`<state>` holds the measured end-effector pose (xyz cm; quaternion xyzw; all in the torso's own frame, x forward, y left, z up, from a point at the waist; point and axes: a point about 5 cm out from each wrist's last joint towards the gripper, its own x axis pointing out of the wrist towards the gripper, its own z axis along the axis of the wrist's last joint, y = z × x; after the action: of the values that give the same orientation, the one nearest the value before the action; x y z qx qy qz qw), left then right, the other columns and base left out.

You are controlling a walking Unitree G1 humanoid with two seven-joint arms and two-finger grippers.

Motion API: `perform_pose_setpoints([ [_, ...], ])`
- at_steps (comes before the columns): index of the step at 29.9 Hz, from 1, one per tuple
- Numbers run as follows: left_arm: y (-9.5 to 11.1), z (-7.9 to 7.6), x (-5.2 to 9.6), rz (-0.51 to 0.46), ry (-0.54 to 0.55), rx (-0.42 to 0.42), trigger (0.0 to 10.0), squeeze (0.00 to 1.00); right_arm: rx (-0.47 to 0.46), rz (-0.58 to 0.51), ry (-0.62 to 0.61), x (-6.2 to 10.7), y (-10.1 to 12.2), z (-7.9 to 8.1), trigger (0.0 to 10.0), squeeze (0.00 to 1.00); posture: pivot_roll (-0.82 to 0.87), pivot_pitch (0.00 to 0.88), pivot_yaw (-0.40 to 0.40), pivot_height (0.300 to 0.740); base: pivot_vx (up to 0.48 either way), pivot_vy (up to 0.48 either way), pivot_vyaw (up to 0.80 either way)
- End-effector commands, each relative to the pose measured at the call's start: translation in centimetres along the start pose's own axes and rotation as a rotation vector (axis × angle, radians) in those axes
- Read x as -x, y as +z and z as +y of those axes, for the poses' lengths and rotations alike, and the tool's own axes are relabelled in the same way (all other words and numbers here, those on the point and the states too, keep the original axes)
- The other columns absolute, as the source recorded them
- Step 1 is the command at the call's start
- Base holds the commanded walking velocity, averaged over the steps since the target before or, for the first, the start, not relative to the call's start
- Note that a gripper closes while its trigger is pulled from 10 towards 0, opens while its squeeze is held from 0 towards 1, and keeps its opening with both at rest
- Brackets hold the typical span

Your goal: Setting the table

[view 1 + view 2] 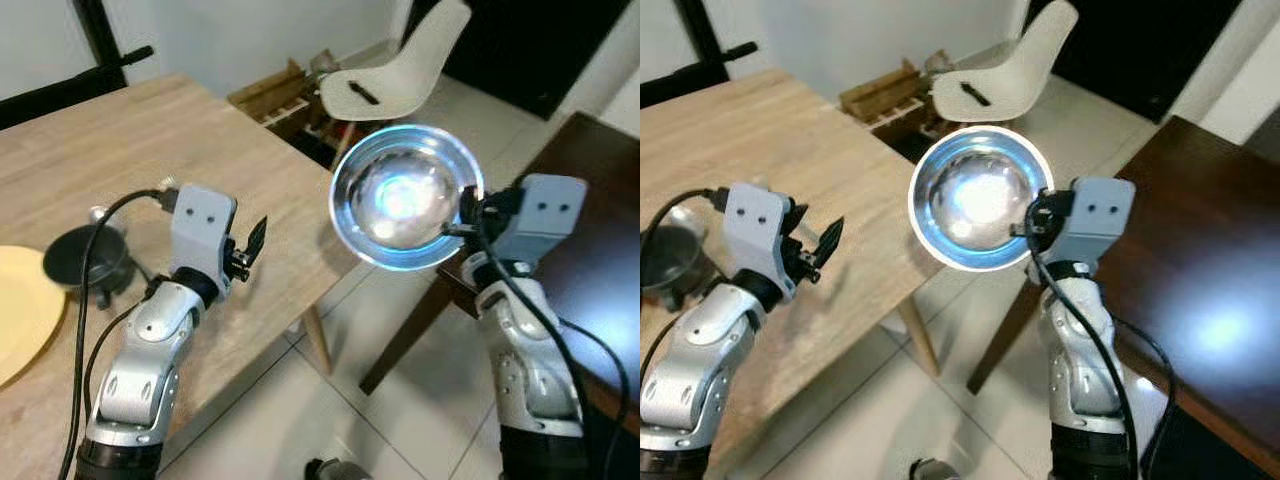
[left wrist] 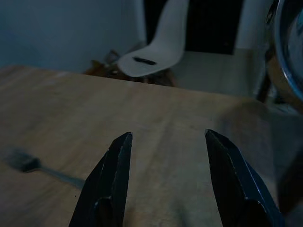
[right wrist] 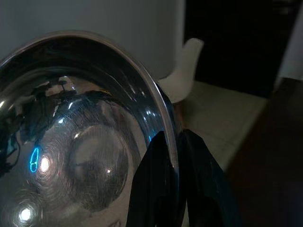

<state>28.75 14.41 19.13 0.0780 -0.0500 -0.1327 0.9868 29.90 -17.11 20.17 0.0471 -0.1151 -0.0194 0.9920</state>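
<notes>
steel bowl [image 1: 405, 197], rim pinched in the clenched right gripper [image 3: 173, 156], held tilted in the air past the corner of the wooden bench [image 1: 150, 150]; left gripper [image 2: 165, 156] released over the bench, near a fork [image 2: 28, 163], yellow plate [image 1: 20, 310] and dark bowl [image 1: 85, 262].

A shiny steel bowl [image 1: 407, 197] hung tilted beyond the wooden table's [image 1: 200, 150] corner, its rim pinched by the right gripper [image 3: 173, 156].
</notes>
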Motion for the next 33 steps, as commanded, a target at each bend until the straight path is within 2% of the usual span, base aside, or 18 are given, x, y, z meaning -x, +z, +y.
perform_pose_setpoints([
  [1, -0.35, -0.22, 0.03, 0.019, -0.014, 0.008, 10.0, 0.0, 0.002, -0.014, -0.006, 0.08, 0.16, -0.12, 10.0, 0.0, -0.11, 0.048, 0.009, 0.74, 0.0, 0.0, -0.8],
  [12, -0.38, -0.36, -0.17, 0.018, -0.021, 0.008, 10.0, 0.0, 0.014, -0.028, -0.027, -0.05, 0.47, -0.68, 10.0, 0.0, -0.12, 0.046, 0.012, 0.74, 0.0, 0.0, -0.8],
  [33, -0.5, -0.49, -0.3, 0.02, -0.024, 0.011, 10.0, 0.0, 0.018, -0.032, -0.031, -0.14, 0.53, -0.81, 10.0, 0.0, -0.12, 0.043, 0.011, 0.74, 0.0, 0.0, -0.8],
])
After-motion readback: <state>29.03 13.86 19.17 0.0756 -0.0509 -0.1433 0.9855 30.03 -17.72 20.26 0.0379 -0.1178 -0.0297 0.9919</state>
